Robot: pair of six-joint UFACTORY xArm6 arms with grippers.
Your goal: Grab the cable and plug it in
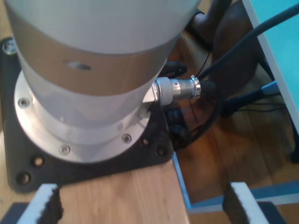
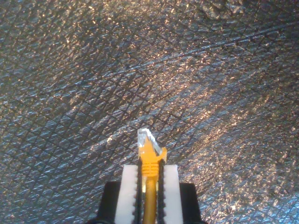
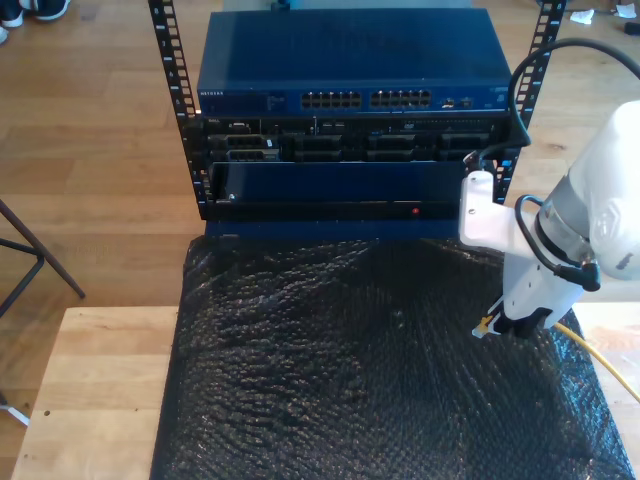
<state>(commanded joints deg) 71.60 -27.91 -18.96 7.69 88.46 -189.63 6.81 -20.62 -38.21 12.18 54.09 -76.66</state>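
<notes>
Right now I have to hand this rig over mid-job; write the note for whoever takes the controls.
My second gripper: shut on the cable just behind its plug, which sticks out past the fingers. It hangs over the black mat at the exterior view's right.
My first gripper: open, holding nothing, looking at an arm base on the wooden table.
Done: cable grabbed and lifted.
Left: carry the plug to the switch in the rack beyond the mat and push it into a port. The rest of the cable trails off to the exterior view's right.
</notes>
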